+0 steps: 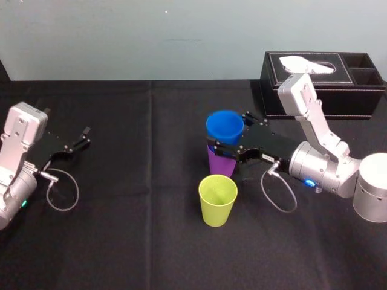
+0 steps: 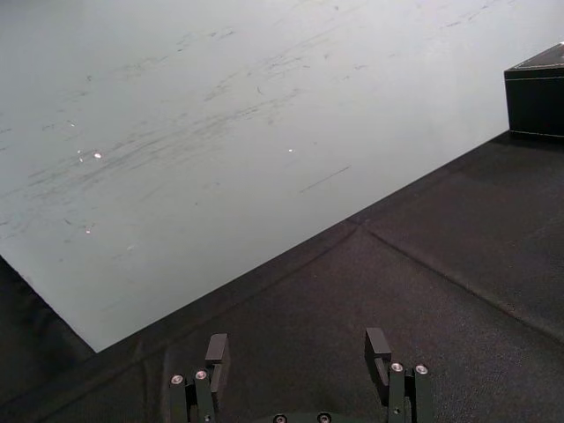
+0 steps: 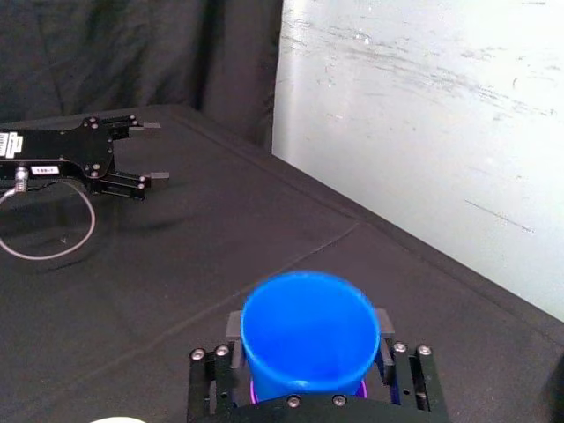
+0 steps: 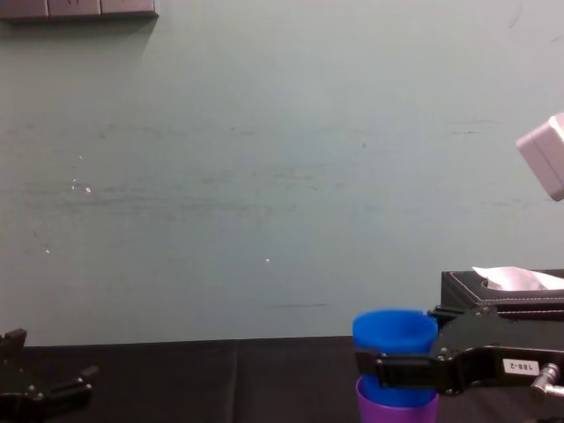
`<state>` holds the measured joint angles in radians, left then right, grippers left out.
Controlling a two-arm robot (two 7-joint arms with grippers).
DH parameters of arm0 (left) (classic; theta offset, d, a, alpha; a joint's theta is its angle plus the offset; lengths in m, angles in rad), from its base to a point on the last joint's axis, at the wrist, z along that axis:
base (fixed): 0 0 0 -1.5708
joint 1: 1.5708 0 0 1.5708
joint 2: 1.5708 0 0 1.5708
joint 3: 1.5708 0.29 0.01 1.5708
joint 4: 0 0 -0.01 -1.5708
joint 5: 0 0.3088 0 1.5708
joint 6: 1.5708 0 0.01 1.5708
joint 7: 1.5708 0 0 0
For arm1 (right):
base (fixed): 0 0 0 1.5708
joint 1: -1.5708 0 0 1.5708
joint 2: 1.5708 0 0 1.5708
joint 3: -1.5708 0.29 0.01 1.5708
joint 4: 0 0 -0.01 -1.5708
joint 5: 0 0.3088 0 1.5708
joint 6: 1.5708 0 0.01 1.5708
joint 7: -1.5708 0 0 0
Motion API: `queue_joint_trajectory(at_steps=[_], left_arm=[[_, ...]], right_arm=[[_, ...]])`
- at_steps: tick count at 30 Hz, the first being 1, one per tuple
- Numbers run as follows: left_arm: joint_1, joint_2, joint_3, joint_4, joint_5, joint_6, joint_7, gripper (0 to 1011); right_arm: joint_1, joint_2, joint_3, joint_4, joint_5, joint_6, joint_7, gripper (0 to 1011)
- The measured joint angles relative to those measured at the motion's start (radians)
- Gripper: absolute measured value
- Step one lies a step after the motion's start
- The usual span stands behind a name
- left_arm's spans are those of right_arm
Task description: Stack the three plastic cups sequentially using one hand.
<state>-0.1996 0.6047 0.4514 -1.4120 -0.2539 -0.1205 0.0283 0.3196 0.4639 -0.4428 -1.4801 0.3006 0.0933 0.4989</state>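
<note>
Your right arm [image 1: 323, 169] comes in from the right side, its silver elbow link raised and angled back, and its black wrist [image 1: 266, 148] stretched leftward toward the middle of the table. Your right gripper [image 1: 227, 134] lies roughly level, its two straight fingers [image 3: 384, 321] pressed against opposite sides of the blue cup [image 1: 224, 125] a little below the rim. Your left arm [image 1: 18, 151] is parked at the far left, with a thin cable [image 1: 60, 194] looping from its wrist. Your left gripper [image 1: 85, 138] points toward the back edge of the table, its fingers [image 2: 217, 348] standing well apart.
</note>
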Motion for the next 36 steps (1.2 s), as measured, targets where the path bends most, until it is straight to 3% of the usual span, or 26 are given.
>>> queue_joint_trajectory(at_steps=[4, 8, 23, 30, 36], left_arm=[[0.0, 0.0, 0.0, 0.0, 0.0, 0.0, 0.0, 1011], [0.0, 0.0, 0.0, 0.0, 0.0, 0.0, 0.0, 1011], [0.0, 0.0, 0.0, 0.0, 0.0, 0.0, 0.0, 1011], [0.0, 0.0, 0.0, 0.0, 0.0, 0.0, 0.0, 1011], [0.0, 0.0, 0.0, 0.0, 0.0, 0.0, 0.0, 1011]], right_arm=[[0.0, 0.0, 0.0, 0.0, 0.0, 0.0, 0.0, 948], [0.0, 0.001, 0.0, -0.001, -0.001, 0.0, -0.001, 1003], [-0.004, 0.004, 0.003, -0.008, -0.001, -0.005, -0.002, 1003], [-0.041, 0.041, 0.03, -0.048, 0.034, -0.04, 0.024, 1003], [-0.098, 0.099, 0.063, -0.086, 0.085, -0.077, 0.063, 1003]])
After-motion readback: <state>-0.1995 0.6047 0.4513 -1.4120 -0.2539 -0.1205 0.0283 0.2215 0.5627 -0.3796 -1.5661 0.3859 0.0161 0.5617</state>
